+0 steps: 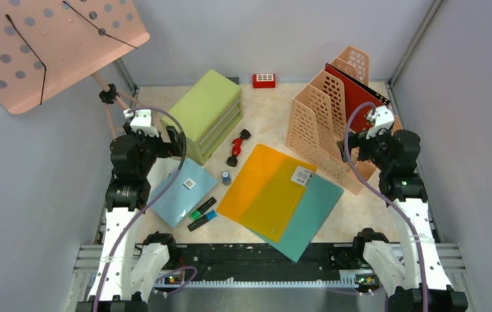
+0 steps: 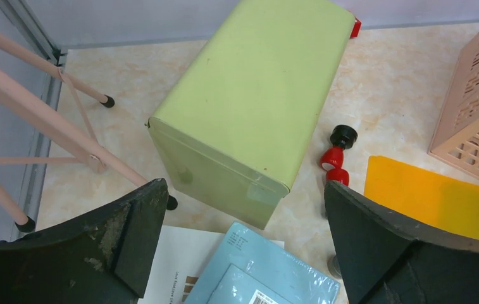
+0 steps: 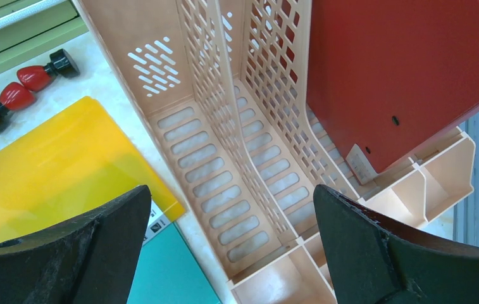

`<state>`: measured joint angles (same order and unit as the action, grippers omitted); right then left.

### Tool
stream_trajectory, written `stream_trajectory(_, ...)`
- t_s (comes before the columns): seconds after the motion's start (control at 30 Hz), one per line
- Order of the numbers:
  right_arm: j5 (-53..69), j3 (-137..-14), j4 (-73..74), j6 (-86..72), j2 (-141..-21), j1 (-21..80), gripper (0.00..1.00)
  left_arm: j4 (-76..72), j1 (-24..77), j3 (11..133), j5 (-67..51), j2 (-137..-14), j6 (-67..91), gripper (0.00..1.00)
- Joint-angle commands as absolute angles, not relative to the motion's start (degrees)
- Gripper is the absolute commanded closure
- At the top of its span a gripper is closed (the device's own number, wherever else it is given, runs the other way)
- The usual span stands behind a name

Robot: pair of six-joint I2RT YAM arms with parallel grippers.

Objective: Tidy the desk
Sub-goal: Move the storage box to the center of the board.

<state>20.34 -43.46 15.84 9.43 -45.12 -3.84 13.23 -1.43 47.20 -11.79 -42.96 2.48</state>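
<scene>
Both arms are poised over the surface (image 1: 272, 110), which fills the middle of the top view, and nothing is held. The left gripper (image 2: 243, 190) is seen with its jaws spread wide, and the right gripper (image 3: 230, 196) likewise.

Nearest, at about 7 o'clock, two markers (image 1: 203, 208) are laid beside a light-blue folder (image 1: 181, 188). At 5 o'clock an orange folder (image 1: 262, 188) is lapped over a teal folder (image 1: 311, 214). A start on the sorting is judged to be the step in hand, and the orange folder is best taken first, since it is on top. As it is flat and thin, it should be caught by a corner or free edge, not pressed from above.

Further out, a small blue cap (image 1: 226, 177) and a red-and-black handle (image 1: 236, 147) are scattered near the centre. At 10 o'clock the green drawer cabinet (image 2: 255, 95) is faced by the left gripper. At 2 o'clock the peach file rack (image 3: 192, 152) is seen below the right one, with a red folder (image 3: 401, 76) slotted in. The open bays beside it are the ones to be aimed at, with each folder turned upright before it is lowered.
</scene>
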Motion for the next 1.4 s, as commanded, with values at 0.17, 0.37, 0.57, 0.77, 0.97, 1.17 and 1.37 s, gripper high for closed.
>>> stream_trajectory(0.17,21.78,-42.89,14.05,10.37,-44.31,-4.60,0.01,10.53,-1.84,46.63,-12.69,-42.28,2.55,0.01)
stream_trajectory(0.37,22.36,-43.06,14.27,10.45,-44.16,-4.61,0.01,11.28,-1.93,47.36,-10.33,-42.08,2.20,0.01)
stream_trajectory(0.57,24.79,-45.16,16.32,12.11,-43.71,-4.61,0.01,13.18,-1.96,48.66,-9.24,-41.40,0.60,0.01)
stream_trajectory(0.77,24.58,-48.91,20.62,15.06,-44.57,-4.57,0.01,20.19,-2.02,54.22,-15.15,-42.52,-5.60,0.01)
stream_trajectory(0.97,23.98,-51.56,26.02,17.78,-45.61,-4.57,0.01,23.45,-1.94,56.25,-22.00,-43.15,-7.27,0.01)
stream_trajectory(1.17,28.37,-50.09,26.63,20.31,-45.35,-4.45,0.10,25.44,-1.96,57.48,-22.10,-44.07,-6.95,0.01)
stream_trajectory(1.37,26.90,-46.49,18.62,19.49,-51.21,-0.38,0.18,25.48,-2.01,58.00,-23.70,-46.14,-6.54,0.01)
